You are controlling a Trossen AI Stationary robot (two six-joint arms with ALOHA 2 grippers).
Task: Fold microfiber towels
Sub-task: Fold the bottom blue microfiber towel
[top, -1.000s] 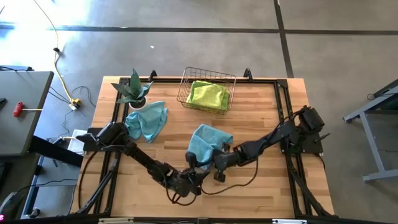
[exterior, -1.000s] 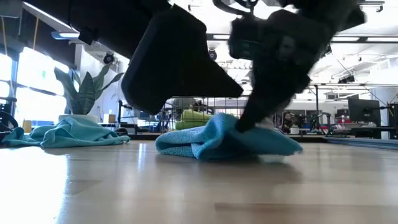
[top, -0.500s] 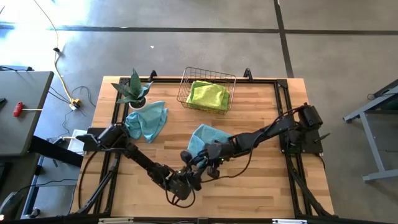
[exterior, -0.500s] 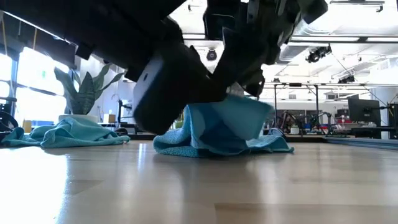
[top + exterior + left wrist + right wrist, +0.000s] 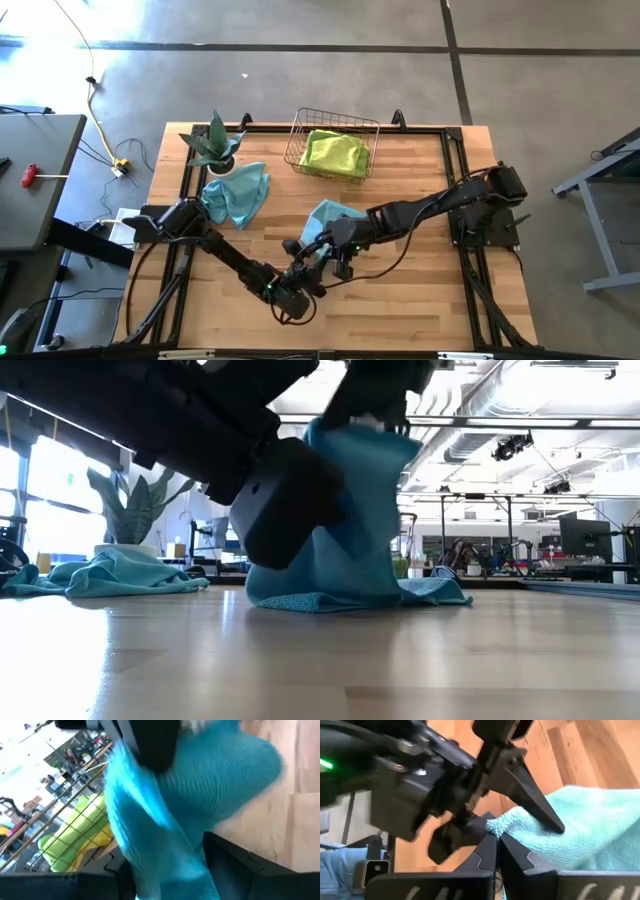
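Observation:
A teal microfiber towel [image 5: 328, 218] is near the table's middle, partly raised [image 5: 355, 510]. My right gripper [image 5: 322, 250] is shut on it. My left gripper [image 5: 300, 272] is open just near of it; in the left wrist view the teal cloth [image 5: 165, 840] runs between its two fingers. A second teal towel [image 5: 236, 195] lies crumpled at the far left beside a potted plant [image 5: 214, 143]. A lime green towel [image 5: 335, 153] lies in the wire basket [image 5: 297, 140]. My right gripper pinches a corner of the teal towel [image 5: 495, 826] between its two fingers. The corner is lifted and the cloth hangs below it in folds. The towel's lower part [image 5: 340, 600] rests on the table. My left gripper: I cannot tell whether its fingers touch the cloth.
The two arms cross close together at the near middle of the table. The wire basket stands at the far edge, the plant at the far left. Bare wood shows at the near right [image 5: 420, 290].
My right gripper has gone up and toward the table's left edge with the teal towel's corner. The towel, a low heap before, now stands drawn up, with its lower part still on the table.

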